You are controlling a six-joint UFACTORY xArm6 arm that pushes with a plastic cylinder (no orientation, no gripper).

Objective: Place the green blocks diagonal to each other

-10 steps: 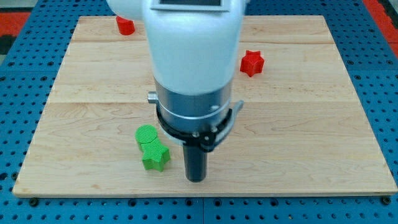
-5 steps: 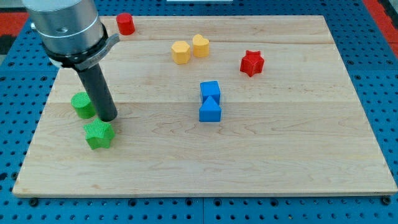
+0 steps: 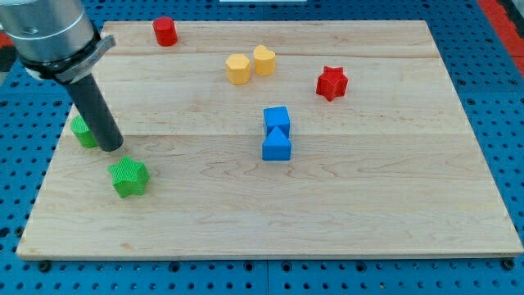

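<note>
Two green blocks: both sit at the worktop's [image 3: 344,205] left side.
Green round block [image 3: 82,131]: near the left edge, partly hidden behind my rod.
Green star block [image 3: 129,177]: nearer and to the right, apart from it.
My tip [image 3: 111,147]: touching the round block's right side.
Fingers: none, just a rod.
</note>
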